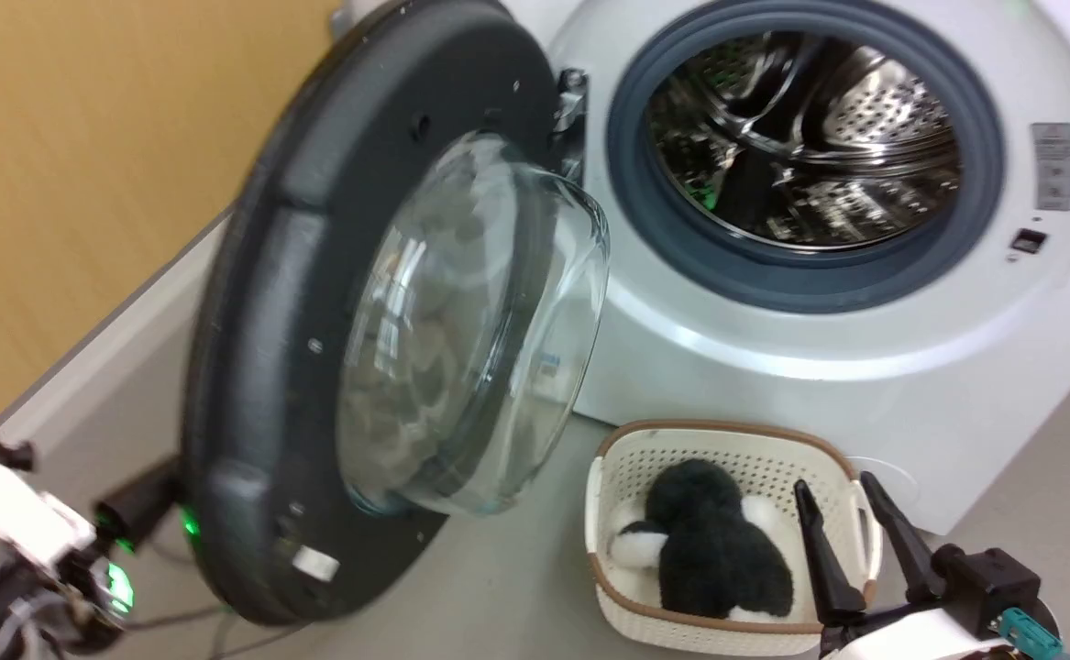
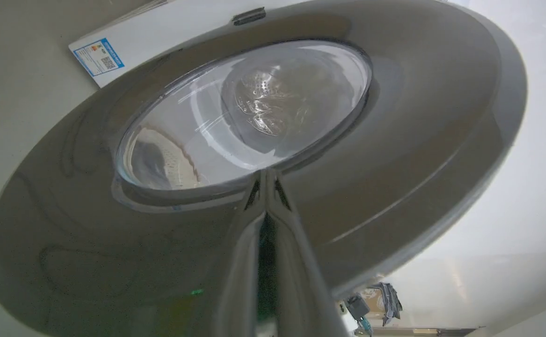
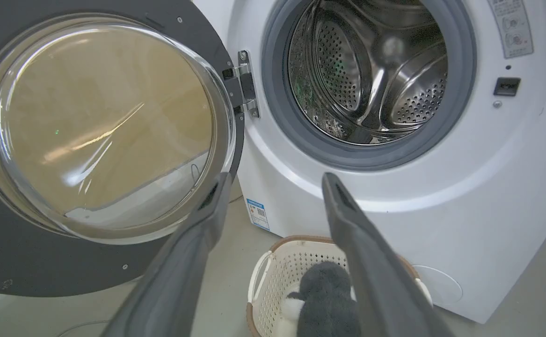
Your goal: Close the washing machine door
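Since the round black glass-bowled washing machine door [image 1: 259, 367] hangs open left of the white washing machine [image 1: 773, 367], my left gripper [image 2: 265, 180], pinched closed at its outer face, is nearer, while my right gripper [image 3: 276, 180] is spread wide.

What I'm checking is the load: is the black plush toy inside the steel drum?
No, the black plush toy lies in the cream basket on the floor, outside the drum.

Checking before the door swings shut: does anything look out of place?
Nothing spilled or damaged. The cream basket holding a plush toy sits on the floor before the washing machine, beside the open washing machine door, possibly in its swing path.
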Available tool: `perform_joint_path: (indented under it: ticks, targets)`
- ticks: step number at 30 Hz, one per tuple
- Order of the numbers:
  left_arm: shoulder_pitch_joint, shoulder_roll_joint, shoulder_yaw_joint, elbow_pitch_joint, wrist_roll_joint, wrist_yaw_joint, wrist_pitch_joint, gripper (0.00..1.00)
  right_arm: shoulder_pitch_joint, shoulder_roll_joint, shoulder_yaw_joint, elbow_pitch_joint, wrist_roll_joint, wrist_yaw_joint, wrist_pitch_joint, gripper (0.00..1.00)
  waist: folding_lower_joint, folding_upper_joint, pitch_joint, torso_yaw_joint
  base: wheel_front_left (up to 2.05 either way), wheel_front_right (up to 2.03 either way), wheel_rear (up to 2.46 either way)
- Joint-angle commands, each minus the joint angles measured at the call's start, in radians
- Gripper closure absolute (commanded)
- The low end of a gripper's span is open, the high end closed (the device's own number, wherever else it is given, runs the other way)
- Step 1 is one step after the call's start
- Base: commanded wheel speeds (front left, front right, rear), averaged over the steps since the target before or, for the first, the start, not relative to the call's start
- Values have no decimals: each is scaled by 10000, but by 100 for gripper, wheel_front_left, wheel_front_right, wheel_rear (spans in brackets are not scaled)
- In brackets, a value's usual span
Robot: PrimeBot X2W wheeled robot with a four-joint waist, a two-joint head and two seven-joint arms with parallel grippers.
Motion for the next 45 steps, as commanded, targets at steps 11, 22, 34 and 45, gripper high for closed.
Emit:
perform_joint_path:
  ticks: [11,22,34,45]
  targets:
    - [2336,-1320,-1839,-3068,-278,610,610,100,178,78,-264,39,-168,8,-83,0,0,0,-223,-1324,0,0,0]
    - [2856,-1396,-4404,-3279,-1833,537,-2169,100,-48,42,-334,-167,-258,8,94,0,0,0,331,-3472,0,0,0]
    - [687,-1398,-6148,-1352,-2363,-288,-6715,100,-393,14,-434,-307,-227,8,48,0,0,0,1536,-5877,0,0,0]
    - [-2098,-1398,-6711,959,-3253,-569,-9595,100,-790,77,-32,-63,-55,8,-68,0,0,0,2162,-7484,0,0,0]
